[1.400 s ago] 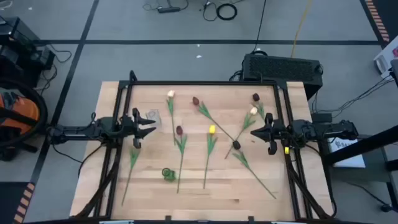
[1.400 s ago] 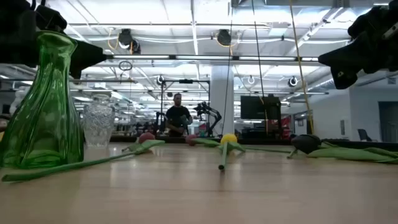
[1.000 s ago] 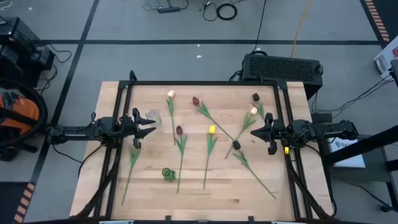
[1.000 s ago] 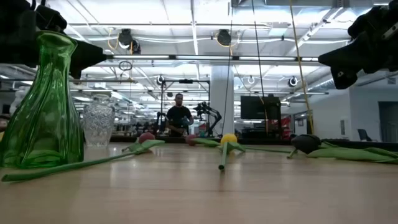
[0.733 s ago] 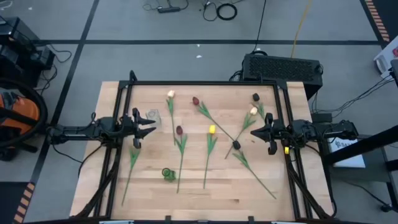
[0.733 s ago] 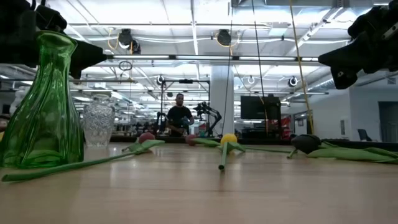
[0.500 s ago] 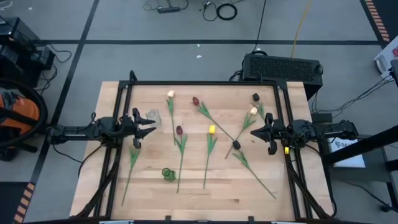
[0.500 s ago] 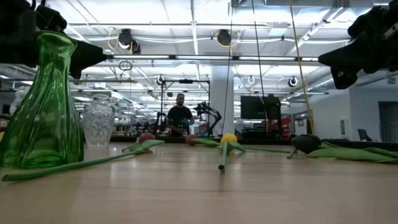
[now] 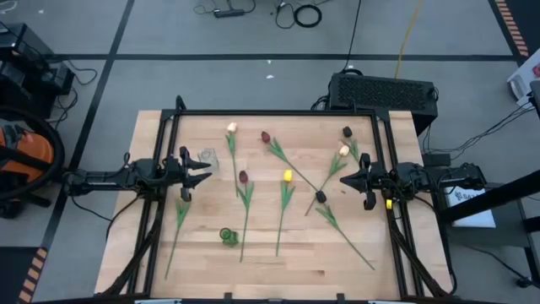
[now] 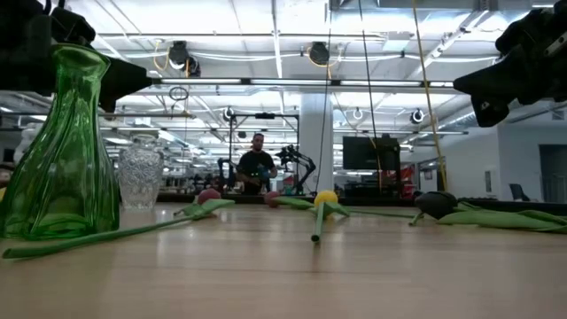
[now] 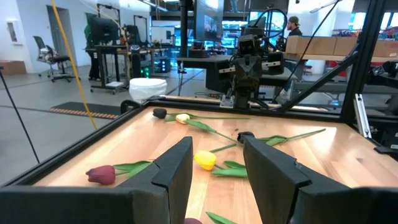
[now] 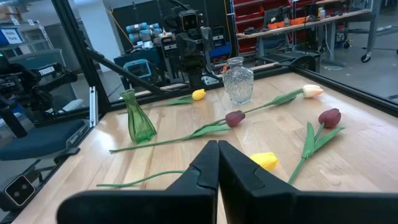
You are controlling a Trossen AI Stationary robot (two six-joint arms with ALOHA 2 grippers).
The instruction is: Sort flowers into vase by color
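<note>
Several tulips lie flat on the wooden table (image 9: pixel 270 253): a yellow one (image 9: pixel 288 176), dark red ones (image 9: pixel 243 176) (image 9: pixel 265 136), cream ones (image 9: pixel 231 128) (image 9: pixel 343 150) and dark ones (image 9: pixel 347 132) (image 9: pixel 321 197). A green vase (image 9: pixel 226 235) stands near the front. A clear glass vase (image 9: pixel 205 157) stands by my left gripper (image 9: pixel 202 173), which is open and level at the table's left side and touches nothing. My right gripper (image 9: pixel 344 180) is shut and level at the right side, clear of the flowers.
A black frame (image 9: pixel 278 112) runs around the table's edges. One more flower stem (image 9: pixel 179 221) lies near the front left. In the low view a person (image 10: pixel 256 168) stands in the room far behind the table. Bare wood lies along the front edge.
</note>
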